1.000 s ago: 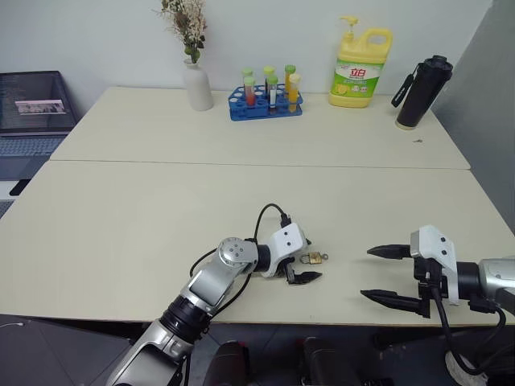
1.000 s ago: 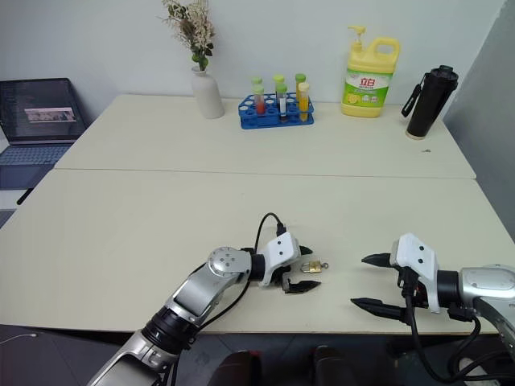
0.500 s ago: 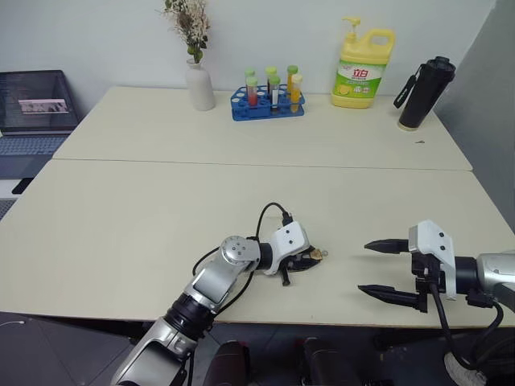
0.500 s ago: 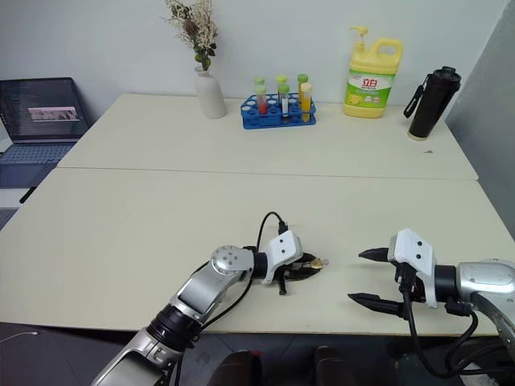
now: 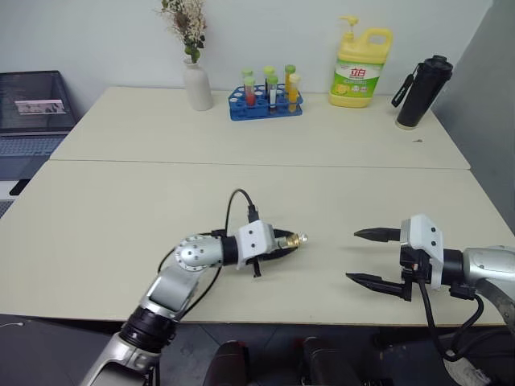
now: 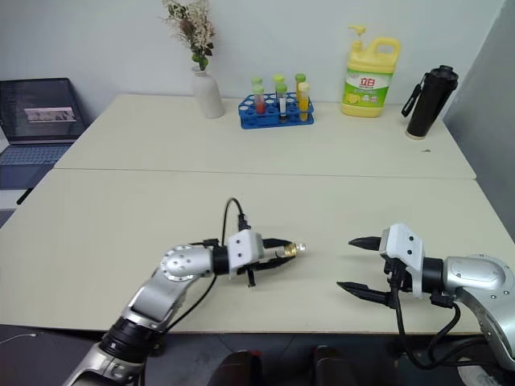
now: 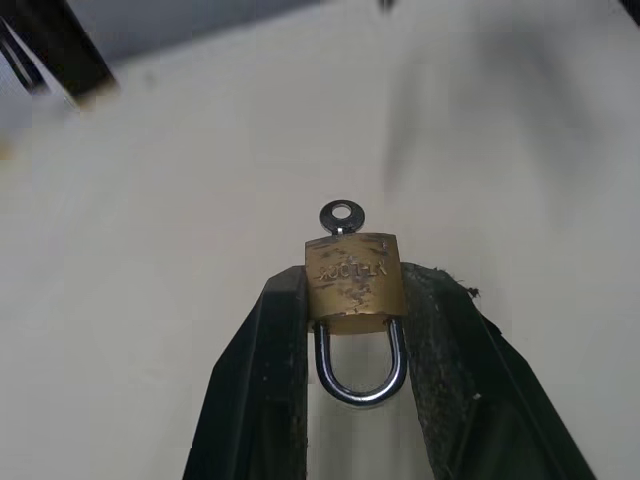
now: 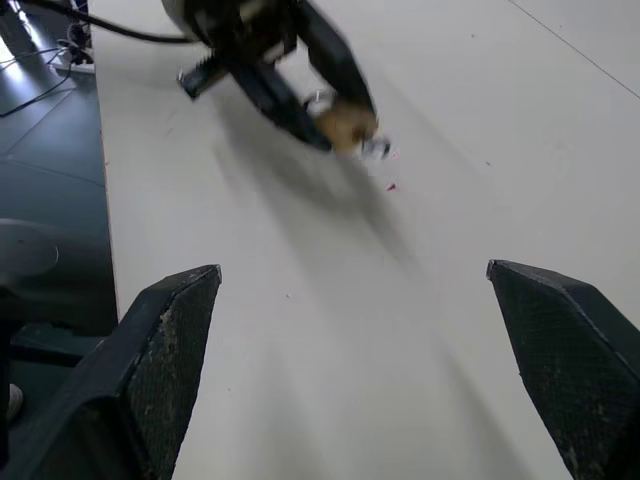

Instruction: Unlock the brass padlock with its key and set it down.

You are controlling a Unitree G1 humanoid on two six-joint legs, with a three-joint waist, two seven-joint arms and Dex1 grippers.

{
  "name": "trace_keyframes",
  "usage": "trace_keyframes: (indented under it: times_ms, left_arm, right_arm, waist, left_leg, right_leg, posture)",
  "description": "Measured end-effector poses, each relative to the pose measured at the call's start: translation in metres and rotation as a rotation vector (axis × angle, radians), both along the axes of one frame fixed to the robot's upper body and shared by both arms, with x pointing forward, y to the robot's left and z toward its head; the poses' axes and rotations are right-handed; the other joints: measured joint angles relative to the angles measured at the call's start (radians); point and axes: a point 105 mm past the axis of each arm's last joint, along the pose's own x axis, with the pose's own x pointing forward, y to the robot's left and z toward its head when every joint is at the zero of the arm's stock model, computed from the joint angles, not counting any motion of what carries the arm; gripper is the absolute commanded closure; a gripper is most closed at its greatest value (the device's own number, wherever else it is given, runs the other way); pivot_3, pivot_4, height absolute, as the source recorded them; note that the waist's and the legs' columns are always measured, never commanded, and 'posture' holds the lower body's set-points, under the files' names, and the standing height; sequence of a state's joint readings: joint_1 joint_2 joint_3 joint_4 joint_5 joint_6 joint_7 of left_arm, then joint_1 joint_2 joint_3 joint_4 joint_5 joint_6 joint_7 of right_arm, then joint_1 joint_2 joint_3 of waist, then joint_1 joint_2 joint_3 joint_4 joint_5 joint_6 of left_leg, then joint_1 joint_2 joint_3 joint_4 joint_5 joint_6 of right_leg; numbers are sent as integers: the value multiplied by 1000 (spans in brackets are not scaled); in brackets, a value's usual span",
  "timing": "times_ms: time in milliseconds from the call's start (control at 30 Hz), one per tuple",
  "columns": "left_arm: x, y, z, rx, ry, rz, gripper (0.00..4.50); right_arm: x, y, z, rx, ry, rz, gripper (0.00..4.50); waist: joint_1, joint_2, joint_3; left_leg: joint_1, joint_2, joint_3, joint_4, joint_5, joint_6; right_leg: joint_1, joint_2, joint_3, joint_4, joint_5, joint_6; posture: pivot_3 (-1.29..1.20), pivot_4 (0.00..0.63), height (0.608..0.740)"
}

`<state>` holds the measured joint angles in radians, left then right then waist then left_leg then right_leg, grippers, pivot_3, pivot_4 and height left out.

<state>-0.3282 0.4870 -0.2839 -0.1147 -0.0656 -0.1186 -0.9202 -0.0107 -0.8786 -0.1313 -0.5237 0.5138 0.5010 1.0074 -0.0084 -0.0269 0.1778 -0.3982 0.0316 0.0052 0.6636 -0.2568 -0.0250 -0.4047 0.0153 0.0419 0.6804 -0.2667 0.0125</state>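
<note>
My left gripper (image 5: 286,241) is shut on the brass padlock (image 7: 354,283), pinching its golden body between both fingers above the table. Its silver shackle (image 7: 361,368) points back between the fingers. The key (image 7: 338,216) sits in the lock's keyhole end, its round head sticking out past the fingertips. From the head the padlock (image 5: 296,240) shows at the tips of the left gripper, pointing toward my right gripper (image 5: 364,257). That gripper is open and empty, level with the lock and a hand's width to its right. In the right wrist view the padlock (image 8: 348,124) shows ahead.
At the back of the cream table (image 5: 241,137) stand a white vase (image 5: 197,84), a blue rack of test tubes (image 5: 267,100), a yellow soap bottle (image 5: 360,68) and a black flask (image 5: 418,92). A laptop (image 5: 32,112) sits far left.
My left gripper closed on the padlock, lifted it off the table and carried it left, rolling the wrist. My right gripper edged slightly toward it, still open.
</note>
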Motion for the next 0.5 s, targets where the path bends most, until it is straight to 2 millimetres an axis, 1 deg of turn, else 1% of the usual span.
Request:
trace_keyframes:
  times_ms: [67,133,167,200,233,267,333,400,467,500]
  left_arm:
    - [-1,4,8,10,-114,-16,3533]
    - [-1,14,19,67,-338,-46,3533]
    - [-1,18,26,76,-420,-52,3533]
    - [-3,23,37,74,-562,-66,3533]
    - [-6,26,44,75,-665,-89,3533]
    - [-10,26,46,82,-726,-117,3533]
    - [-15,28,38,112,-789,-165,3533]
    - [-14,30,28,145,-797,-181,3533]
    - [-14,30,20,168,-807,-193,3533]
    - [-15,30,20,166,-816,-195,3533]
  right_arm:
    - [5,-1,3,11,-2,-12,0]
    - [8,1,4,31,24,-11,0]
    - [7,2,4,40,35,-9,0]
    - [8,6,4,68,60,-3,0]
    - [8,10,5,90,78,6,0]
    - [7,12,5,102,95,14,0]
    - [7,16,5,130,121,20,0]
    - [10,23,9,165,130,31,0]
    - [13,39,16,237,144,63,0]
    - [14,46,17,263,158,72,0]
  waist:
    - [3,0,0]
    - [5,-1,1]
    - [6,-1,0]
    - [7,-1,0]
    - [7,-1,0]
    - [7,0,0]
    - [7,0,0]
    - [6,-1,0]
    - [3,-1,0]
    - [3,-1,0]
  left_leg:
    - [0,-1,0,0,0,0]
    - [0,-1,0,0,0,0]
    - [0,-1,0,0,0,0]
    - [0,0,0,0,0,0]
    - [0,1,0,0,0,0]
    - [0,0,0,0,0,0]
    - [0,0,1,0,0,0]
    - [0,0,1,0,0,1]
    - [0,0,1,0,0,1]
    - [-1,1,0,0,0,1]
  right_leg:
    - [0,-1,0,0,0,0]
    - [0,-1,0,-1,0,0]
    - [0,-1,0,-1,0,0]
    - [0,-2,0,-1,0,0]
    - [0,-2,0,-1,0,0]
    - [0,-2,0,-1,1,0]
    - [0,-2,0,-1,1,0]
    - [0,-2,0,0,1,0]
    - [0,-2,0,0,1,1]
    - [0,-2,-1,0,1,1]
  posture:
    - [0,150,740]
    - [0,150,740]
    - [0,150,740]
    - [0,150,740]
    - [0,150,740]
    - [0,150,740]
    - [0,150,740]
    - [0,150,740]
    - [0,150,740]
    - [0,150,740]
